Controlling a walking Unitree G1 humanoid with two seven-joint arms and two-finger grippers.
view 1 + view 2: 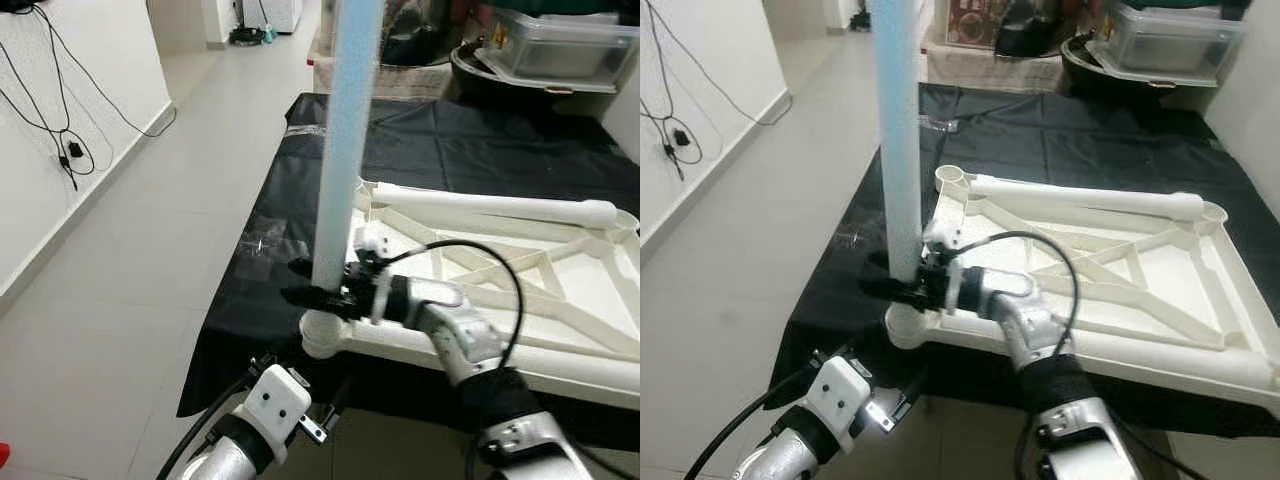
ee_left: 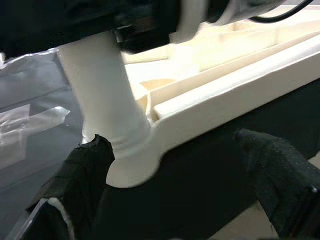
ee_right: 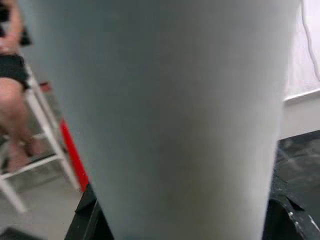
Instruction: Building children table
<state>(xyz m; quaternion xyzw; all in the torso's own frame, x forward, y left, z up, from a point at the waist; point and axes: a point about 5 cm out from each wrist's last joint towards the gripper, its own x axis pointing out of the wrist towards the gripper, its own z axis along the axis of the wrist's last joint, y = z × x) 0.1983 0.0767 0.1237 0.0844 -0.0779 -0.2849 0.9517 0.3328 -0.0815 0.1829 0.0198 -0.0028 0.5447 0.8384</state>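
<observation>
Fingers of the right gripper (image 1: 318,297) pinch a pale blue table leg (image 1: 345,140) standing upright in the corner socket (image 1: 320,335) of the upturned white tabletop (image 1: 560,290), which lies on a black sheet (image 1: 480,140). Below that corner, the left gripper (image 2: 175,185) hangs spread, both fingers clear of the socket.
</observation>
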